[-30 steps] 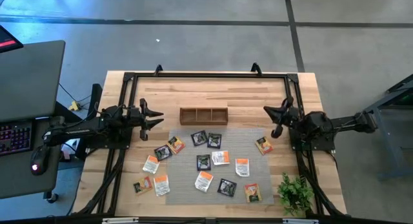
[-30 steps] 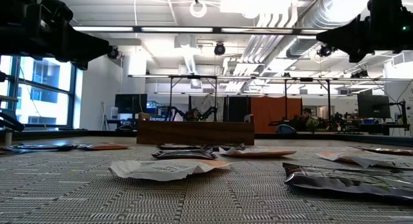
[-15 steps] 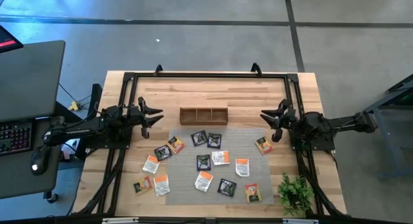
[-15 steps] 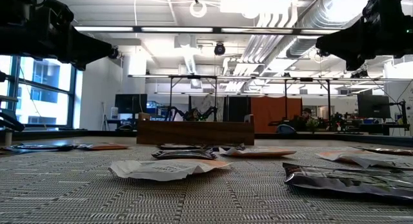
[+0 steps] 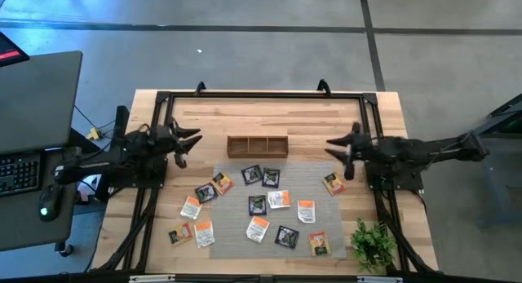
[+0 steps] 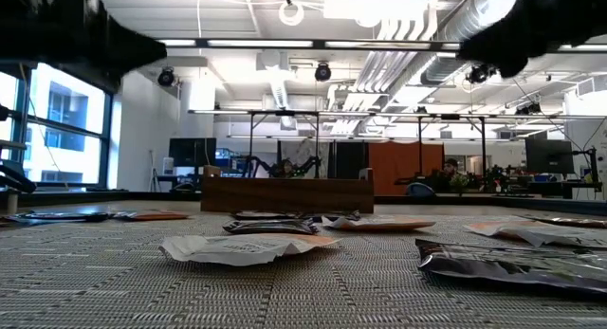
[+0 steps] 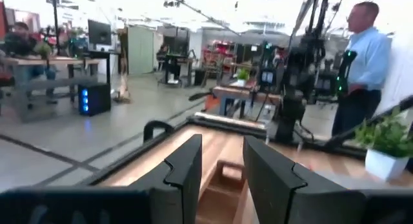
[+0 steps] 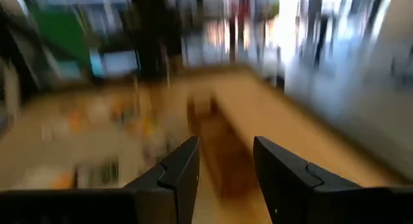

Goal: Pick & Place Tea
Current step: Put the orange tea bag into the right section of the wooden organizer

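Several small tea sachets lie flat on a grey woven mat [image 5: 232,214]: black ones [image 5: 258,205], white-and-orange ones [image 5: 306,210] and yellow-brown ones [image 5: 333,183]. A few more lie on the bare wood left of the mat [image 5: 191,207]. The low view shows them up close [image 6: 248,246]. My left gripper [image 5: 192,139] hovers open, left of the wooden box [image 5: 258,146], with nothing between its fingers [image 7: 187,172]. Right of the box my right gripper [image 5: 333,144] also hovers open and empty, fingers [image 8: 184,169] pointing toward the box [image 8: 222,146].
The three-compartment box stands just beyond the mat's far edge. A black tube frame [image 5: 261,95] runs round the table's far and side edges. A small potted plant [image 5: 373,244] stands at the near right corner. A person [image 7: 364,62] stands in the room beyond the table.
My left arm has risen, showing higher in the low view. My right gripper has reached a little toward the table's left, nearer the box. My left gripper has drawn back slightly toward the table's left and far edges. The sachets have not moved.
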`<state>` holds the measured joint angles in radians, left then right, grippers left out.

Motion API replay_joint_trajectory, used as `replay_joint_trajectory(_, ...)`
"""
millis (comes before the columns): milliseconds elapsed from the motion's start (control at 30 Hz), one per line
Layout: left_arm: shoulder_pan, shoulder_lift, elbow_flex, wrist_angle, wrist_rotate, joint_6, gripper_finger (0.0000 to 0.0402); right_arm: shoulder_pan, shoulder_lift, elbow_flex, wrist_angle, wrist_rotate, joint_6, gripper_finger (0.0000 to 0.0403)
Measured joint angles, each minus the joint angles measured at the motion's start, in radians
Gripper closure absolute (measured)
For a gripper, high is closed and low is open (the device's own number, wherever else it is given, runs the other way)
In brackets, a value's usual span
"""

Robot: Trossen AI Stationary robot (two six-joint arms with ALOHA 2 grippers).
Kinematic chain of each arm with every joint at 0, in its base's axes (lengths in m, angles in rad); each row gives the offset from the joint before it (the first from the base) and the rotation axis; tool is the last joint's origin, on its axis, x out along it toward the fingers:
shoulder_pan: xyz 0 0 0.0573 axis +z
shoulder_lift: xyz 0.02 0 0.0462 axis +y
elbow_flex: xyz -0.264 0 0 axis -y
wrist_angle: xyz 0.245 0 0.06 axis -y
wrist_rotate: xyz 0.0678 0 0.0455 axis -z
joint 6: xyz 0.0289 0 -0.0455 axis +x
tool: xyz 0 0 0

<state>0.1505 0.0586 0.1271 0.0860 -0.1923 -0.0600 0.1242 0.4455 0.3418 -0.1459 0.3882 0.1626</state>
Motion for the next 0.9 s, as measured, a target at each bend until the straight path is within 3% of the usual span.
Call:
replay_joint_trajectory(233,0.000,0.195,0.176,-0.271,-0.008,-0.112,0.0289,0.000,0.339,0.095,-0.223,-0.057,0.202,0.0260)
replay_joint_trajectory(433,0.000,0.438,0.247,-0.292,0.029,-0.147,0.0289,0.000,0.492,0.186,-0.456,-0.164,0.363,0.0260)
replay_joint_trajectory(567,0.000,0.558,0.288,-0.291,-0.003,-0.145,0.0289,0.000,0.550,0.178,-0.515,-0.223,0.439,0.0260)
replay_joint_trajectory(700,0.000,0.612,0.322,-0.289,-0.014,-0.120,0.0289,0.000,0.602,0.152,-0.531,-0.271,0.422,0.0260)
replay_joint_trajectory(900,0.000,0.626,0.332,-0.273,-0.026,-0.120,0.0289,0.000,0.670,0.145,-0.517,-0.244,0.300,0.0260)
